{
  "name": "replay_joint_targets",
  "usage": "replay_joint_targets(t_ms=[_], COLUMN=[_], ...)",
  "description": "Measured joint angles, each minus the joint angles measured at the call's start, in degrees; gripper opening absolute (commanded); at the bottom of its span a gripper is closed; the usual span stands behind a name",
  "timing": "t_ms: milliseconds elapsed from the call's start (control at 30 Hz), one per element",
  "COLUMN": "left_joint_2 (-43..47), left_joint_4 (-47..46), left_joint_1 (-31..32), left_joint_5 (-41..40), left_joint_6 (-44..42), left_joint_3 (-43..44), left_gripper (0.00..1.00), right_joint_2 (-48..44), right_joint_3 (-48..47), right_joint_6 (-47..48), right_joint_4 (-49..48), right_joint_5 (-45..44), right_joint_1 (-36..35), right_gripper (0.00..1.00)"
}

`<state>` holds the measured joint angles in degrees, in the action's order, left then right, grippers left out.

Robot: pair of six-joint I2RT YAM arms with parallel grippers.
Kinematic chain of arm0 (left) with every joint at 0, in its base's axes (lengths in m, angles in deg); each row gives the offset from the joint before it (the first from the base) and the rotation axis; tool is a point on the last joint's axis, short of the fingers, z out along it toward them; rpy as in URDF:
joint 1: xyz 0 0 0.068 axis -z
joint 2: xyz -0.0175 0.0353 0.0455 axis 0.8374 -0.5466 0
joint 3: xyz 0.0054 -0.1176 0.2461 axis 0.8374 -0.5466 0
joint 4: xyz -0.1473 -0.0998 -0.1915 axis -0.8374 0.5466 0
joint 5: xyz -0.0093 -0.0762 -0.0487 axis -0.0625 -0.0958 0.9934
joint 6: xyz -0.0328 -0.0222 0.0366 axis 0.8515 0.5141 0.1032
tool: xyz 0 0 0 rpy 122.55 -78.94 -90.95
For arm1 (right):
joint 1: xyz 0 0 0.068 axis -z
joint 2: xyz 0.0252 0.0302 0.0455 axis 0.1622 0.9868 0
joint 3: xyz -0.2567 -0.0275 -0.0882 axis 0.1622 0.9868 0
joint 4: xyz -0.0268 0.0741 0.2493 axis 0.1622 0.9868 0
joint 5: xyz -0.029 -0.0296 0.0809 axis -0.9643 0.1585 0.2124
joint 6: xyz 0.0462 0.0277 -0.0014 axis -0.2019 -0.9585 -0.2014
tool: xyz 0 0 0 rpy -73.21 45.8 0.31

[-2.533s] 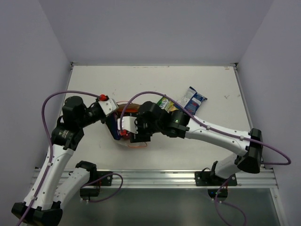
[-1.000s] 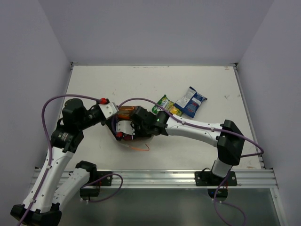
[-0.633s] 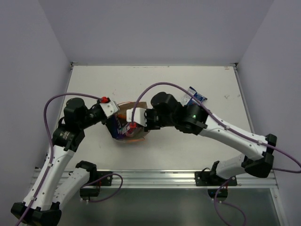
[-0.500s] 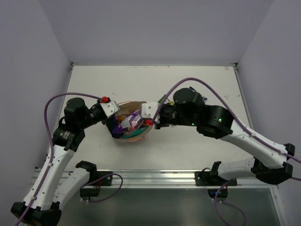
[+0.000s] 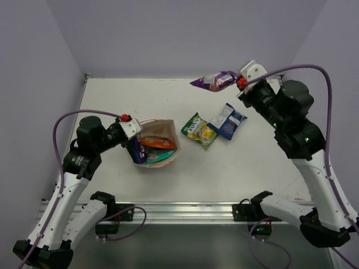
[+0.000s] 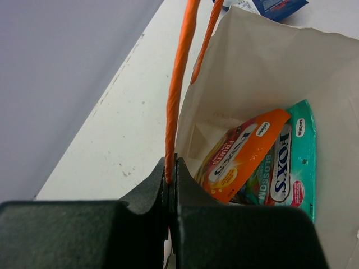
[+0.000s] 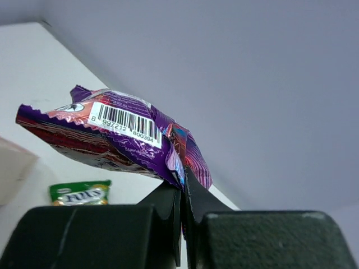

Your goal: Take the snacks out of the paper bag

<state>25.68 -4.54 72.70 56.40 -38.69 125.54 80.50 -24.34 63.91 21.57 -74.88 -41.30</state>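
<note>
The beige paper bag (image 5: 162,130) lies open at the table's left middle, with an orange packet (image 5: 157,142) and a teal packet (image 5: 160,155) inside. My left gripper (image 5: 132,144) is shut on the bag's orange handle (image 6: 175,106), beside the orange packet (image 6: 247,154) and the teal packet (image 6: 291,162). High over the back right, my right gripper (image 5: 240,85) is shut on a purple packet (image 5: 215,82), pinching one end of the purple packet (image 7: 120,137). A green-yellow packet (image 5: 198,129) and a blue-white packet (image 5: 227,121) lie on the table.
Grey walls close in the white table (image 5: 140,98) on the left, back and right. The metal rail (image 5: 185,210) with the arm bases runs along the near edge.
My right gripper drew the purple packet out of the bag and carried it up and away to the back right. The left gripper kept its hold on the handle.
</note>
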Motion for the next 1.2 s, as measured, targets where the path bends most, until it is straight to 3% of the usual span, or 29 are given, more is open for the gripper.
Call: replay_joint_targets(t_ms=[100,233,467,500,533,567,600,700,900,1067,1200], left_joint_2=[0.0,-0.02,0.02,0.02,0.07,0.07,0.07,0.09,0.22,0.2,0.22], left_joint_4=[-0.07,-0.09,-0.11,-0.11,-0.11,-0.13,-0.13,-0.11,-0.07,0.02,0.63], left_joint_1=[0.0,0.0,0.07,0.07,0.04,0.04,0.04,0.04,0.04,0.07,0.07], left_joint_5=[-0.13,-0.74,-1.11,-1.11,-1.11,-1.11,-1.11,-1.11,-1.11,-1.2,-1.66], left_joint_6=[0.09,0.22,0.72,0.98,1.05,1.07,1.07,1.07,1.05,1.03,0.74], left_joint_3=[0.0,0.02,0.04,0.04,0.04,0.04,0.04,0.04,0.04,0.13,0.81], left_gripper=[0.0,0.0,0.0,0.0,0.0,0.0,0.0,0.0,0.0,0.0,0.0], right_joint_2=[3.23,14.56,35.89,37.83,39.65,41.16,42.01,42.77,32.68,14.84,7.76], right_joint_3=[3.91,9.49,16.46,16.63,16.63,16.63,16.65,17.59,24.09,23.87,17.86], right_joint_6=[-1.49,-4.28,-10.45,-11.21,-12.66,-14.34,-15.67,-21.33,-23.47,-18.88,-13.88], right_joint_4=[-3.76,-11.87,-20.81,-20.83,-20.72,-20.59,-20.44,-18.78,-15.28,-13.27,-11.1], right_joint_5=[-2.75,-11.56,-29.66,-31.34,-32.48,-33.0,-33.16,-32.76,-26.77,-14.4,-5.81], right_joint_1=[10.75,21.2,30.67,31.26,31.56,31.63,31.56,30.51,23.3,7.56,-5.62], right_gripper=[0.0,0.0,0.0,0.03,0.12,0.36,0.46,0.74,0.78,0.78,0.77])
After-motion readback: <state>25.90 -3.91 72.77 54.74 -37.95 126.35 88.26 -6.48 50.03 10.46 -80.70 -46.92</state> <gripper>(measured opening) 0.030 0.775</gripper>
